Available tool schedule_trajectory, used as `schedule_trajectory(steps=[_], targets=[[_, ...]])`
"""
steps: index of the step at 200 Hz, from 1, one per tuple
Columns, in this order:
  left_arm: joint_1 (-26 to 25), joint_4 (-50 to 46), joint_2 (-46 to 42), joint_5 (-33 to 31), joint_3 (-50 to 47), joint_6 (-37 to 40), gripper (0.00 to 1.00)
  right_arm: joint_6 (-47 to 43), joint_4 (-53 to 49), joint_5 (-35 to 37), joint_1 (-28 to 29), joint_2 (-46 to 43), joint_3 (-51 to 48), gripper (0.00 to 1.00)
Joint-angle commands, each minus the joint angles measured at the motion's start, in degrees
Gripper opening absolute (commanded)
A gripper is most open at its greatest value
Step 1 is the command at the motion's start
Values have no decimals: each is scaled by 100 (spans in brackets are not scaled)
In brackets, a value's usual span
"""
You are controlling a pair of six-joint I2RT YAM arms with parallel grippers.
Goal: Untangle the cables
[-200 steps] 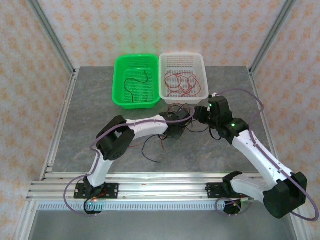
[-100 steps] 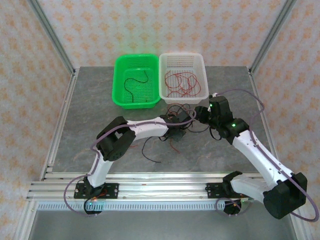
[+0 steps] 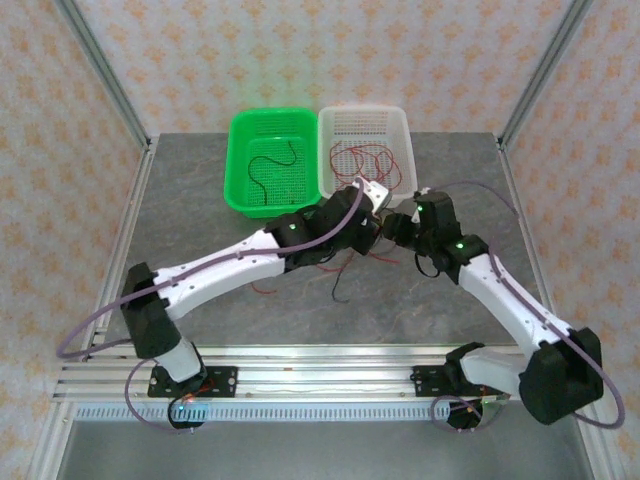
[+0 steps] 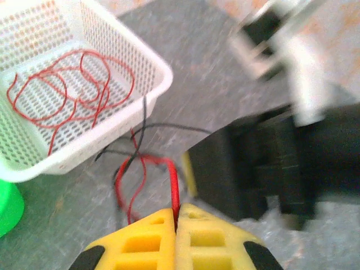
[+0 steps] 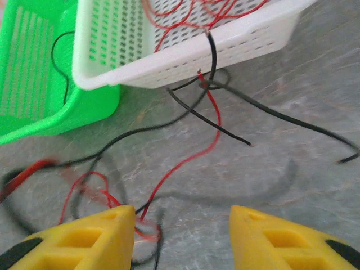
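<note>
A tangle of thin red and black cables (image 3: 345, 262) lies on the grey table in front of the baskets. My left gripper (image 4: 179, 216) is shut on a red cable (image 4: 174, 180), which loops down from its yellow pads toward the table. From above, the left gripper (image 3: 368, 205) hangs near the white basket's front corner. My right gripper (image 5: 183, 225) is open well above the table, with a red cable (image 5: 185, 160) and a black cable (image 5: 208, 115) lying ahead of it. The right gripper (image 3: 392, 228) sits close beside the left one.
A white basket (image 3: 365, 120) holds loose red cables (image 3: 365, 160). Next to it, a green basket (image 3: 240, 130) holds a black cable (image 3: 270, 165). A red strand (image 3: 262, 288) trails under the left arm. Metal frame posts stand at the table's corners.
My left gripper has shut on the red cable and the left arm has stretched forward and right, lifting it toward the white basket. The tangle shifted with it. The right arm barely moved.
</note>
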Motion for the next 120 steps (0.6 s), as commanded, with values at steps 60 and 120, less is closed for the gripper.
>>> schedule_trajectory(steps=[60, 120], targets=[[-29, -68, -138, -333, 101, -748, 0, 92, 986, -1193, 44, -3, -142, 47], [-28, -294, -92, -357, 501, -1124, 0, -639, 782, -1697, 41, -665, -290, 48]])
